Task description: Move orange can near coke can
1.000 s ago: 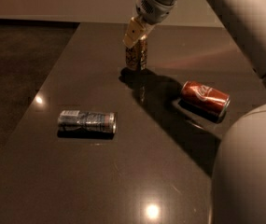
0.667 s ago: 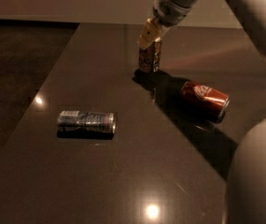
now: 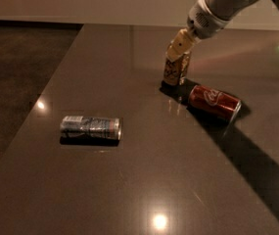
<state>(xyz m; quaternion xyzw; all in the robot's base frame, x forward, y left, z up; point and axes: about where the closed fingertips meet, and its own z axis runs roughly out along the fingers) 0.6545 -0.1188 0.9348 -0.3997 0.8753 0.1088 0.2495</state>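
Note:
The orange can (image 3: 176, 70) stands upright on the dark table (image 3: 144, 180), just left of and behind the coke can (image 3: 214, 102). The coke can is red with white script and lies on its side, a small gap from the orange can. My gripper (image 3: 179, 47) reaches down from the upper right and is shut on the top of the orange can, with its tan fingers (image 3: 177, 46) on either side of the can's upper part.
A silver-blue can (image 3: 90, 128) lies on its side at the left middle of the table. The table's left edge runs diagonally beside a dark floor (image 3: 16, 67). The arm's shadow falls across the table's right side.
My gripper has carried the orange can to the right and toward the front, from well left of the coke can to close beside it.

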